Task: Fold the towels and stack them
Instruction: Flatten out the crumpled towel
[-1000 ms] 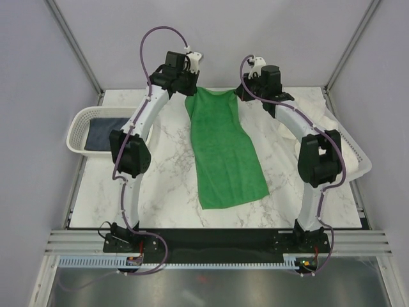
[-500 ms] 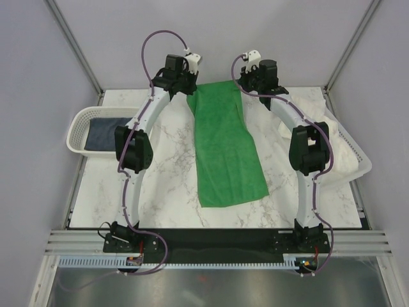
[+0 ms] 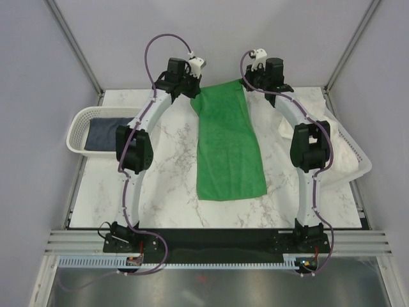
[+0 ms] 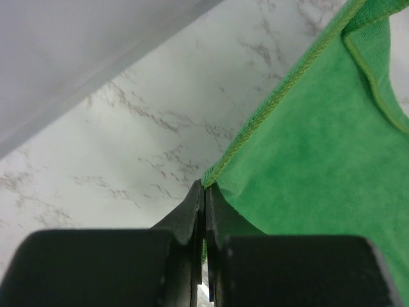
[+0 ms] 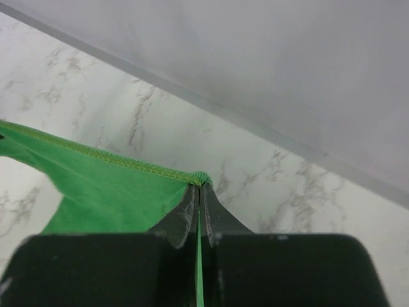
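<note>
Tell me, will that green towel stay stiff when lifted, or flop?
Probably floppy: the green towel hangs from two corners pinched by the left gripper and right gripper, its near end lying on the table. Likely light, since fingertip pinches carry it. Its fuzzy weave seems unlikely to slip.

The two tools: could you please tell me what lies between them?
The green towel: its far edge spans the stretch, one corner pinched in the left tool, the other in the right tool. The top view shows it.
</note>
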Motion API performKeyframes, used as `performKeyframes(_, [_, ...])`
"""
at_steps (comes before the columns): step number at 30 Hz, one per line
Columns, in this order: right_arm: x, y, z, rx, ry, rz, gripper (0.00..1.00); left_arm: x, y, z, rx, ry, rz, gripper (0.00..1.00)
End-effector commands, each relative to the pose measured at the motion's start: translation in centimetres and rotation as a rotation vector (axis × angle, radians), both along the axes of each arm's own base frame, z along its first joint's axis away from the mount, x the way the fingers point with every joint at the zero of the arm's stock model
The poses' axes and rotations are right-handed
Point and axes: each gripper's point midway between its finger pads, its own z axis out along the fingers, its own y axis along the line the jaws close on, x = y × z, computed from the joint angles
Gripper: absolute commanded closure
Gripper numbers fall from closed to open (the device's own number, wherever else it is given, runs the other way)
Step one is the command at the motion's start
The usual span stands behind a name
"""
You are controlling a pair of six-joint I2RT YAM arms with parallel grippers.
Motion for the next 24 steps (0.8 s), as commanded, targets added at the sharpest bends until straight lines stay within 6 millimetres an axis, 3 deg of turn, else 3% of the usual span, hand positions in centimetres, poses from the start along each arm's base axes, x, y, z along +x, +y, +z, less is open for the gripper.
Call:
performKeyframes(1, [-3.1,2.0,-4.3,0.205,0.245,0.026,1.00,-1.1,0.2,-0.7,-0.056,0.072,0.072,0.98])
performKeyframes(2, [-3.6,2.2,-5.0,0.227,0.284,0.025,1.00,-1.7,0.6,-2.6,-0.045,0.120,0.096,0.98])
performKeyframes(5, [-5.6,3.5,-7.7,0.263,0.400,0.029,1.00,-3.1,0.7,-5.2,-0.060,0.217,0.125,0.98])
performKeyframes(7, [-6.4,4.2,-8.7,0.265,0.457,0.036,1.00,-3.8,0.8,-6.5,-0.051,0.271,0.127,0.98])
performKeyframes(9, [-6.4,3.5,-10.6,0.256,0.508,-0.003,1.00,-3.6,0.6,-7.5,-0.051,0.300,0.119,0.98])
performKeyframes(10, [-5.7,3.3,-10.3,0.257,0.496,-0.026,1.00,-3.6,0.5,-7.8,-0.052,0.311,0.112,0.98])
performKeyframes(11, [-5.4,3.1,-11.2,0.252,0.508,-0.043,1.00,-3.0,0.0,-7.0,-0.071,0.292,0.097,0.98])
performKeyframes(12, [-4.6,3.0,-10.7,0.257,0.484,-0.053,1.00,-2.7,-0.3,-8.0,-0.073,0.299,0.093,0.98])
performKeyframes(13, [-4.1,3.1,-11.4,0.267,0.486,-0.062,0.97,-2.1,-0.4,-7.8,-0.096,0.295,0.107,0.98])
performKeyframes(14, [-3.1,3.2,-10.5,0.279,0.451,-0.067,0.93,-1.4,-0.7,-8.2,-0.110,0.293,0.117,0.98])
performKeyframes(16, [-2.4,3.2,-12.3,0.282,0.472,-0.091,0.89,-0.7,-1.1,-8.3,-0.135,0.286,0.118,0.98])
performKeyframes(17, [-2.1,3.3,-12.5,0.280,0.468,-0.098,0.87,-0.1,-1.4,-7.8,-0.156,0.273,0.122,0.97])
performKeyframes(20, [-1.7,2.9,-13.2,0.266,0.449,-0.136,0.73,0.7,-1.4,-8.9,-0.184,0.285,0.136,0.96])
performKeyframes(24, [-1.8,3.2,-12.3,0.297,0.422,-0.143,0.63,1.3,-0.7,-10.0,-0.209,0.303,0.159,0.96])
